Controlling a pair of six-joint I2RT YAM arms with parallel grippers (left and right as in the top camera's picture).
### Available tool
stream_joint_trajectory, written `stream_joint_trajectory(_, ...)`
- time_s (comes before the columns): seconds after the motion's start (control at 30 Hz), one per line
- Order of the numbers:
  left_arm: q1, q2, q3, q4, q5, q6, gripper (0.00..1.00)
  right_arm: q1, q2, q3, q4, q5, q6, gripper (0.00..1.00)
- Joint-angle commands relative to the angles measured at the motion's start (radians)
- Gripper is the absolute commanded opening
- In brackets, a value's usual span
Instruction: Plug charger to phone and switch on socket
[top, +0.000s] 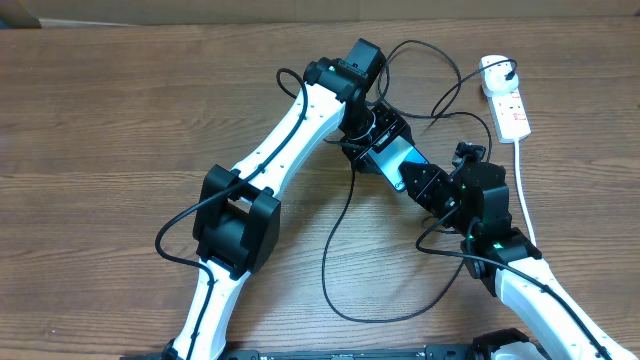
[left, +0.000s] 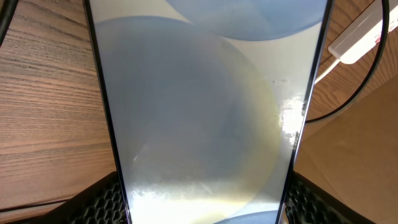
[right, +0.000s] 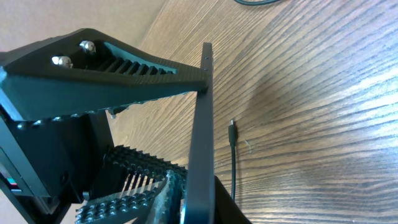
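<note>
The phone (top: 391, 160), light-blue screen up, is held off the table between both grippers. My left gripper (top: 372, 138), part open, holds its far end; in the left wrist view the screen (left: 205, 106) fills the frame between the fingers (left: 204, 208). My right gripper (top: 428, 186) is shut on the near end; the right wrist view shows the phone edge-on (right: 202, 130) clamped in the jaws (right: 196, 199). The charger cable (top: 337, 225) loops over the table. Its connector tip (right: 231, 129) lies loose on the wood beside the phone. The socket (top: 507, 100) lies at the far right.
The socket's thick white cord (top: 522, 190) runs down the right side past my right arm. A white adapter (top: 493, 67) sits at the socket's far end with the black cable running from it. The socket (left: 357, 38) and black cable (left: 375, 59) also show in the left wrist view.
</note>
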Motion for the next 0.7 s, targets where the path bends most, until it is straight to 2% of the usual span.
stream_joint_trajectory(0.0, -0.008, -0.008, 0.03, 0.003, 0.013, 0.022, 0.73, 0.005, 0.0, 0.011, 0.005, 0.013, -0.001, 0.12)
stream_joint_trajectory(0.23, -0.008, -0.008, 0.03, 0.004, 0.011, 0.065, 0.75, 0.005, 0.0, 0.011, 0.005, 0.013, -0.001, 0.11)
stream_joint_trajectory(0.4, -0.008, -0.008, 0.03, 0.005, 0.002, 0.077, 0.77, 0.005, 0.0, 0.011, 0.006, 0.013, -0.001, 0.07)
stream_joint_trajectory(0.43, -0.008, -0.008, 0.03, 0.01, 0.002, 0.085, 0.79, 0.005, 0.0, 0.011, 0.006, 0.013, -0.001, 0.06)
stream_joint_trajectory(0.57, -0.008, -0.008, 0.03, 0.031, 0.001, 0.14, 1.0, 0.005, 0.0, 0.011, 0.006, 0.013, -0.001, 0.04)
stream_joint_trajectory(0.67, -0.005, -0.008, 0.03, 0.037, -0.006, 0.156, 1.0, 0.004, 0.0, 0.011, 0.006, 0.013, -0.001, 0.04)
